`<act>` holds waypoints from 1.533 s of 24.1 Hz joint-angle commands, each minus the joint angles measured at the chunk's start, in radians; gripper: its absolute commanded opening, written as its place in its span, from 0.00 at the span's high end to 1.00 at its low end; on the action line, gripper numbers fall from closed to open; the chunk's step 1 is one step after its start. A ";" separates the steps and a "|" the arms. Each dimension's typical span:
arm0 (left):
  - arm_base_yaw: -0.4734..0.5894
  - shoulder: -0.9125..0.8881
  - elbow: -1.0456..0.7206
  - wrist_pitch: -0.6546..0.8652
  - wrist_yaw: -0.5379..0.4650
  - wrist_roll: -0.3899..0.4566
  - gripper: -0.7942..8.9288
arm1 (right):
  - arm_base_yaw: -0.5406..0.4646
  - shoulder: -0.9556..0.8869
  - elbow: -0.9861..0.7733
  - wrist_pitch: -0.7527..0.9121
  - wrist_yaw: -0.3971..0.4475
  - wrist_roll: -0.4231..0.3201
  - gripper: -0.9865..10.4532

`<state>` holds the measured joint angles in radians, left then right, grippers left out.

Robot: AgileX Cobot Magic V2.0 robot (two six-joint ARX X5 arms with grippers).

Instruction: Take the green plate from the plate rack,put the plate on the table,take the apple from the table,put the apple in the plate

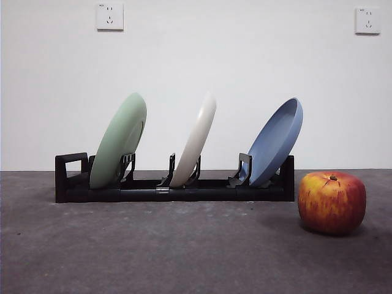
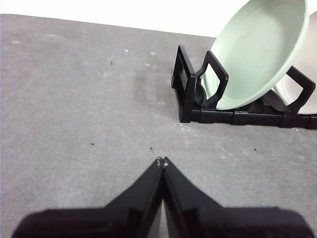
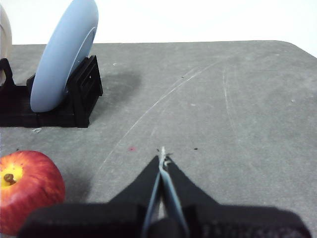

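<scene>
The green plate (image 1: 118,141) stands tilted in the left slot of the black plate rack (image 1: 171,191). It also shows in the left wrist view (image 2: 257,52), leaning away from the rack's end handle (image 2: 214,82). The red and yellow apple (image 1: 332,201) sits on the dark grey table (image 1: 184,251) to the right of the rack. My left gripper (image 2: 161,161) is shut and empty, low over the table, some way short of the rack's end. My right gripper (image 3: 162,157) is shut and empty, with the apple (image 3: 27,188) close beside it.
A cream-white plate (image 1: 196,139) stands in the rack's middle slot and a blue plate (image 1: 275,141) in the right slot; the blue plate also shows in the right wrist view (image 3: 64,52). A white wall with two sockets stands behind. No arm shows in the front view.
</scene>
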<state>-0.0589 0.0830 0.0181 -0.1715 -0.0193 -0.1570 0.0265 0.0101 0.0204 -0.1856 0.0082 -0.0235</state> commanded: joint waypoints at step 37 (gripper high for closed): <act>0.003 0.205 0.364 0.025 0.324 -0.157 0.92 | 0.000 0.203 0.450 0.002 -0.139 0.420 0.93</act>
<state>-0.0589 0.2756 0.3603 -0.1482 0.2928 -0.3084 0.0265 0.2039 0.4431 -0.1894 -0.1230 0.4282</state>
